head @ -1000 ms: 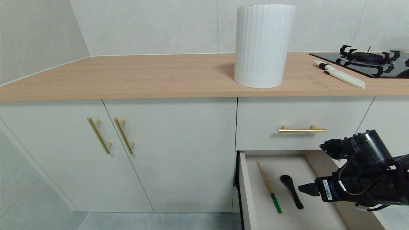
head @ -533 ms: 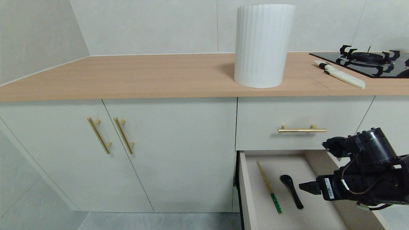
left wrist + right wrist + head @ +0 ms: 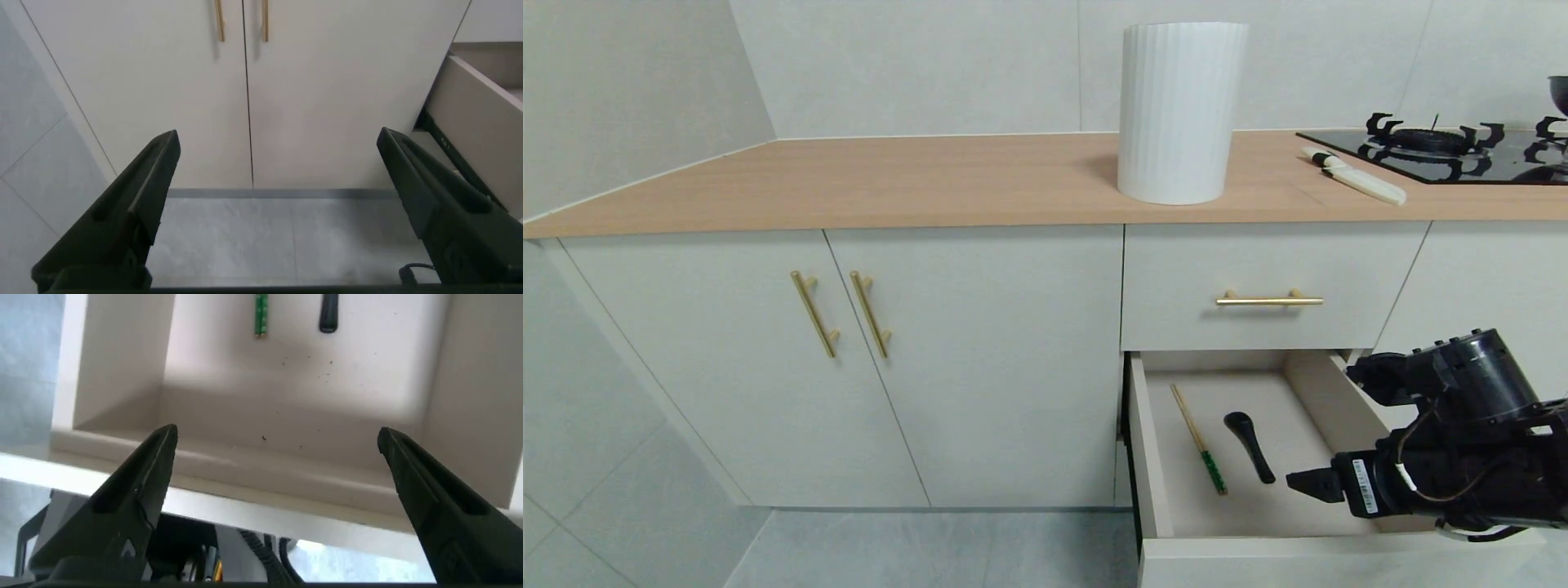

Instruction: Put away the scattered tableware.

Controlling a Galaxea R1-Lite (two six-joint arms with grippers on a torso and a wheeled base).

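The lower drawer (image 3: 1147, 457) stands pulled out below the counter. Inside lie a pair of wooden chopsticks with green ends (image 3: 1199, 451) and a black spoon (image 3: 1248, 445), side by side. My right gripper (image 3: 1327, 429) hovers open over the drawer's front right part, holding nothing. Its wrist view looks down on the drawer's front wall (image 3: 245, 469), the chopsticks' green tip (image 3: 261, 312) and the spoon's handle end (image 3: 328, 312). A white-bladed knife (image 3: 1352, 174) lies on the counter beside the stove. My left gripper (image 3: 278, 220) is open and low, facing the cabinet doors.
A tall white ribbed canister (image 3: 1174, 112) stands on the wooden counter (image 3: 890, 180). A black gas stove (image 3: 1429, 147) is at the right end. A shut upper drawer with a gold handle (image 3: 1268, 300) sits above the open one. Grey tiled floor (image 3: 890, 547) lies before the cabinets.
The whole head view has shifted, so the camera has moved: the counter looks farther off and the drawer's front and the floor now show. Chopsticks and spoon lie as before.
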